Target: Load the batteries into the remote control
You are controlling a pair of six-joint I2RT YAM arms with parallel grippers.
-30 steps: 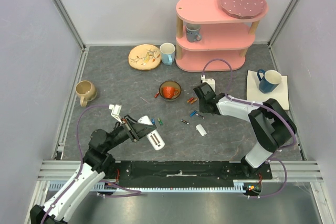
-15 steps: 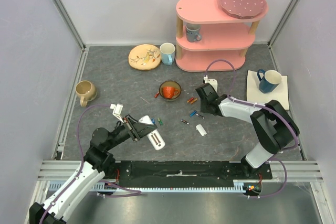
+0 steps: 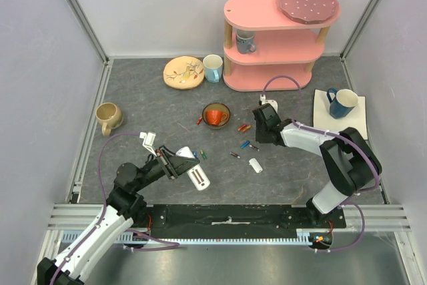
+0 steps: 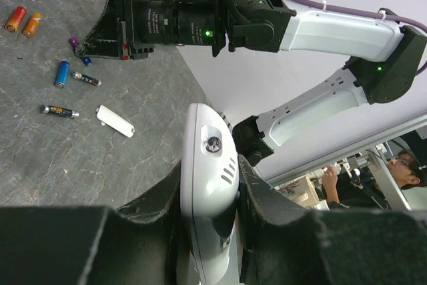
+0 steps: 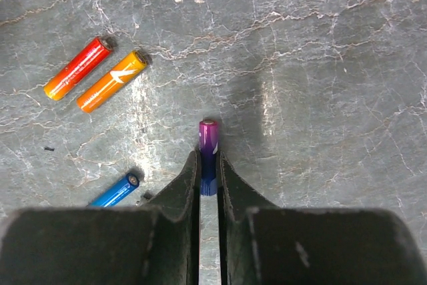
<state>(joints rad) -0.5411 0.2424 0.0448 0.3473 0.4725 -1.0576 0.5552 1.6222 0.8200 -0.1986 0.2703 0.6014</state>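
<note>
My left gripper [image 4: 210, 188] is shut on the white remote control [image 4: 208, 165], holding it on edge above the table; from above the remote [image 3: 198, 177] sticks out toward the right. My right gripper [image 5: 208, 163] is shut on a purple-and-blue battery [image 5: 208, 145] that lies on the grey table with its purple end poking out past the fingertips. Loose batteries lie near it: a red one [image 5: 78, 67], an orange one [image 5: 111, 81] and a blue one [image 5: 115, 191]. A dark battery [image 4: 59, 111] and a small white cover [image 4: 115, 120] lie nearer the remote.
An orange cup in a dark bowl [image 3: 215, 116] stands just behind the batteries. Further back are a pink shelf [image 3: 270, 45], a white mug [image 3: 213, 68] and a patterned plate [image 3: 183, 72]. A tan mug [image 3: 108, 117] is at the left, a blue mug [image 3: 342, 103] at the right.
My right gripper has closed its fingers onto the purple-and-blue battery. The left arm and the remote have stayed still.
</note>
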